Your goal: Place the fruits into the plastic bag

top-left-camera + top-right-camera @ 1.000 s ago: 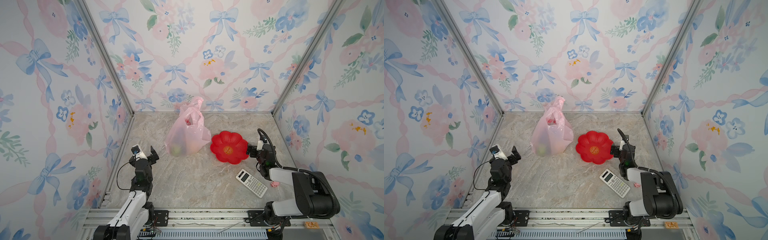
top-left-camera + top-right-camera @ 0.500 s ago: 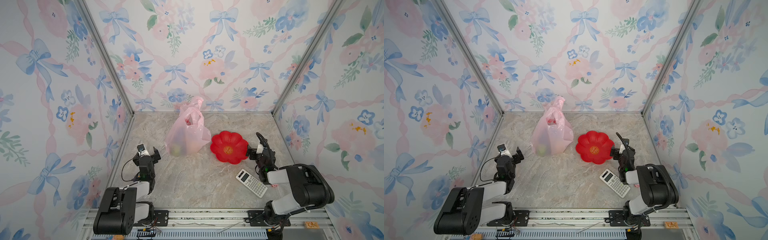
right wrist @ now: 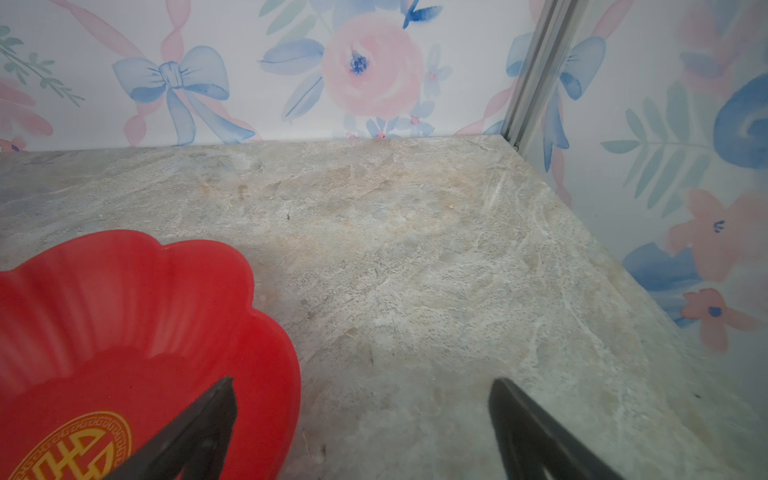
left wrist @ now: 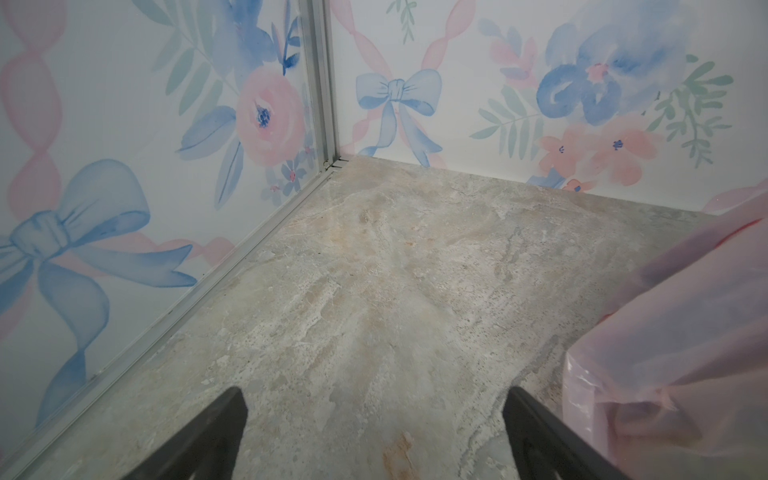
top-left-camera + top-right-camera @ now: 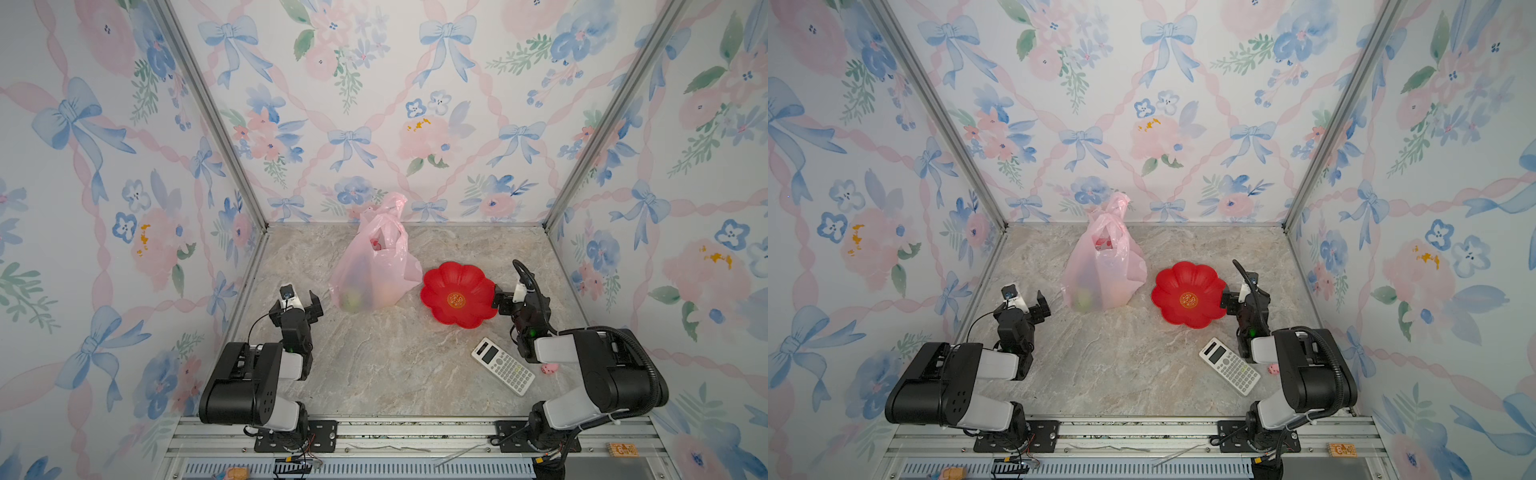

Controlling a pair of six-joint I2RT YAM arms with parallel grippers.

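The pale-pink plastic bag (image 5: 376,266) (image 5: 1104,266) stands at the back middle of the table, handles up. Through its film the fruits show as blurred shapes, a green one (image 5: 351,300) (image 5: 1082,300) and an orange one (image 5: 384,293). No fruit lies loose on the table. My left gripper (image 5: 300,303) (image 5: 1027,307) is open and empty, low over the table just left of the bag; the bag's side (image 4: 685,332) is beside one of its fingers. My right gripper (image 5: 513,301) (image 5: 1241,299) is open and empty by the red plate's right edge.
The red flower-shaped plate (image 5: 457,274) (image 3: 124,311) lies empty right of the bag, one right finger over its rim. A white calculator (image 5: 503,371) and a tiny pink pig (image 5: 550,368) lie at the front right. Papered walls close in three sides.
Both arms have folded back over their bases. The left gripper has shifted slightly right, toward the bag; the right gripper has barely moved. Bag and plate are unchanged.
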